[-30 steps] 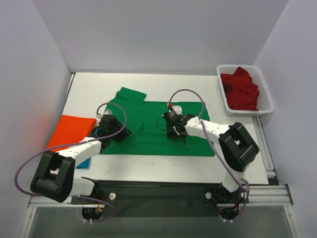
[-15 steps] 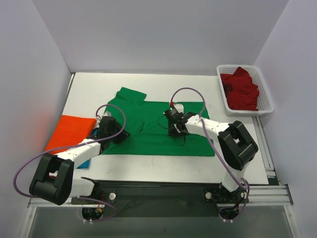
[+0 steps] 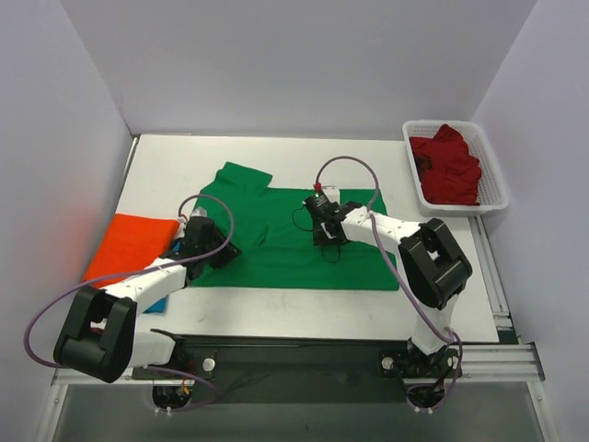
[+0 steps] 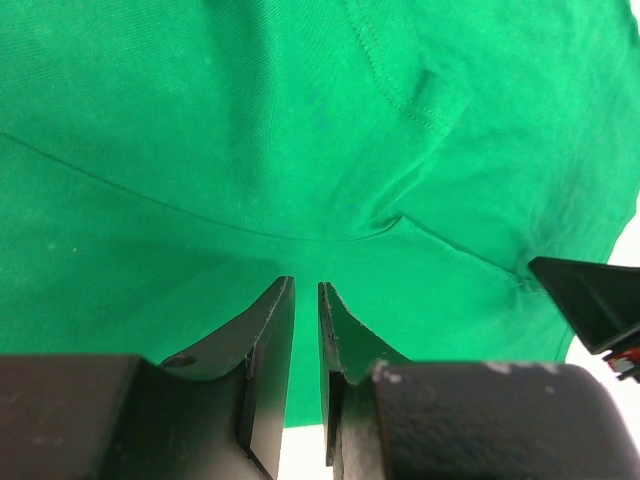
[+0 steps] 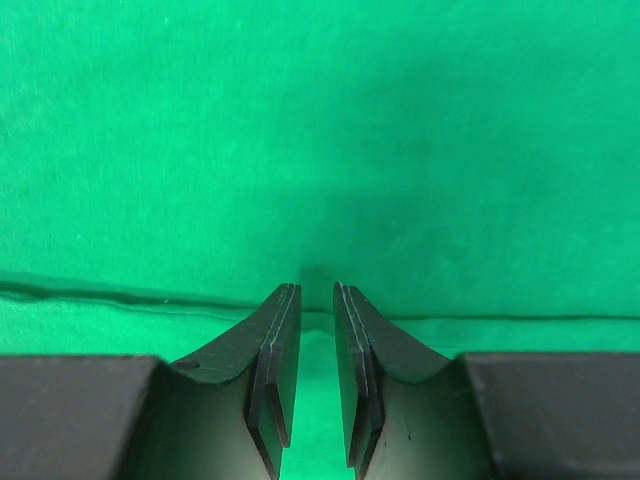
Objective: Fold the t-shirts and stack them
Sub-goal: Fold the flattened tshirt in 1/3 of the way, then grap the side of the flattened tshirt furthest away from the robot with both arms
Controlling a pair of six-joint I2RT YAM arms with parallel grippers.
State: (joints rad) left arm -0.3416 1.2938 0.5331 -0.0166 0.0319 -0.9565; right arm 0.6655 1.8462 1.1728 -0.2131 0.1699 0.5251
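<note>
The bright green t-shirt [image 3: 285, 249] lies spread flat in the middle of the table and fills both wrist views [image 4: 250, 130] [image 5: 320, 130]. My left gripper [image 3: 224, 247] [image 4: 307, 288] rests on its left part, jaws closed to a thin slit with nothing between them. My right gripper [image 3: 324, 236] [image 5: 317, 292] sits on the shirt's middle at a fold edge [image 5: 120, 296], jaws likewise nearly together and empty. The folded orange t-shirt [image 3: 129, 241] lies at the left, and a blue t-shirt [image 3: 155, 302] peeks from beneath it. The dark red t-shirt [image 3: 448, 168] is in the basket.
The white mesh basket [image 3: 411, 138] stands at the back right corner. White walls close in the table on the left, back and right. The right gripper's tip shows at the right edge of the left wrist view [image 4: 590, 300].
My right gripper has slid a little farther back and left over the green shirt. My left gripper has shifted slightly forward, toward the front of the table. The shirt itself looks unchanged.
</note>
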